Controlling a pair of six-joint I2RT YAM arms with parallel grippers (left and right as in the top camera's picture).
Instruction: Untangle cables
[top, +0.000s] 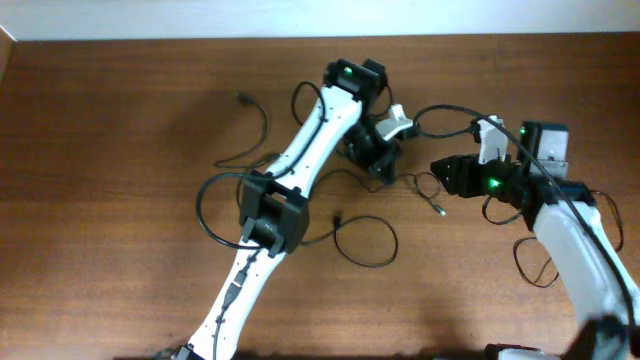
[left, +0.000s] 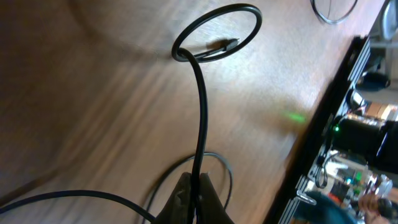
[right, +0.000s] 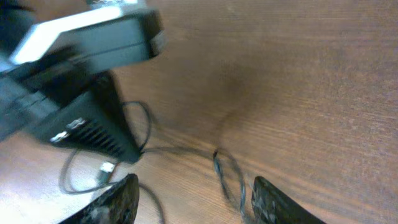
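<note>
**Untangling partly done; crossings left mid-table**

The cables (top: 365, 242) lie in loose loops around the middle of the table (top: 110, 230). No tight knot shows, but strands cross beneath the arms, so separation looks unfinished. The left gripper (left: 198, 200) is pinched closed on one strand (left: 200, 106). The right gripper (right: 196, 202) has its fingers spread and empty above a small loop (right: 229, 177). The far edge is well away from the right wrist. Open wood lies to the left and front-centre.
</note>
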